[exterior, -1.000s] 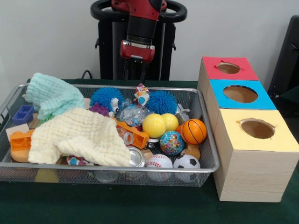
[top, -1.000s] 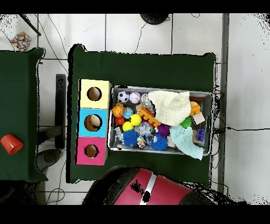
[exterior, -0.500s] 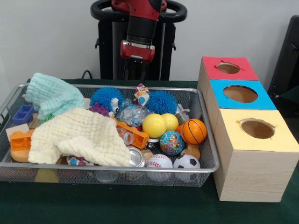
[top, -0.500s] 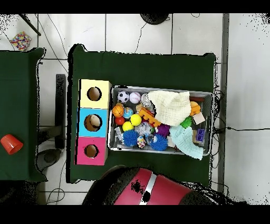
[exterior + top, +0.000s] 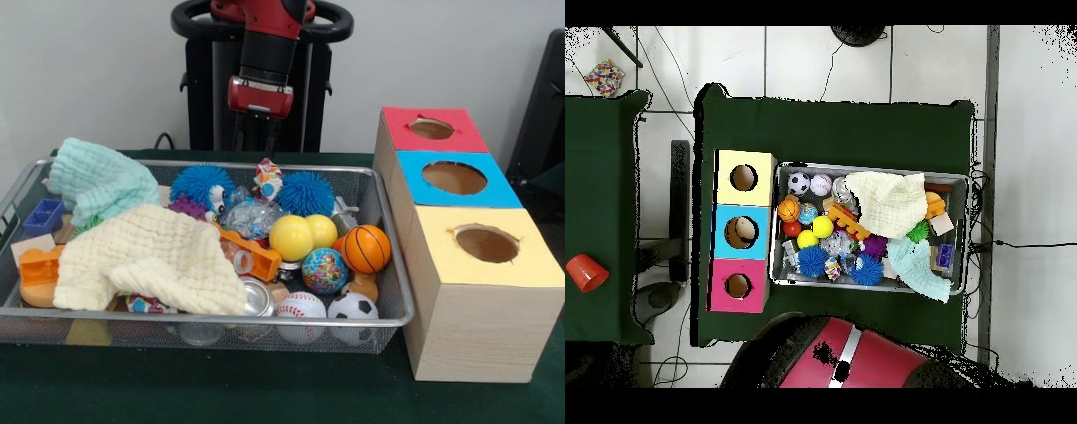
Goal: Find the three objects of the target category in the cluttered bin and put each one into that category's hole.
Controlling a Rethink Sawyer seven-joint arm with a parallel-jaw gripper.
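A wire bin [image 5: 388, 265] [image 5: 957, 180] holds mixed clutter. Balls lie at its right end: two yellow ones [image 5: 291, 237], a basketball [image 5: 366, 248], a globe ball [image 5: 324, 269], a baseball [image 5: 301, 306] and a soccer ball [image 5: 352, 306]. Two blue spiky balls [image 5: 201, 185] sit at the back. A cream cloth [image 5: 154, 258] [image 5: 887, 203] and a mint cloth [image 5: 101, 181] cover the left part. Beside the bin stand three boxes with round holes: red [image 5: 432, 129], blue [image 5: 455, 177], yellow [image 5: 486, 243]. My gripper [image 5: 256, 132] hangs open and empty behind the bin's back rim.
Orange blocks [image 5: 40, 265], a blue block [image 5: 44, 215], a metal can [image 5: 258, 299] and a crinkled clear bag [image 5: 250, 216] also lie in the bin. In the overhead view a red cup [image 5: 586, 271] stands on a neighbouring table at the left, and the arm's red body [image 5: 850, 360] is below the bin.
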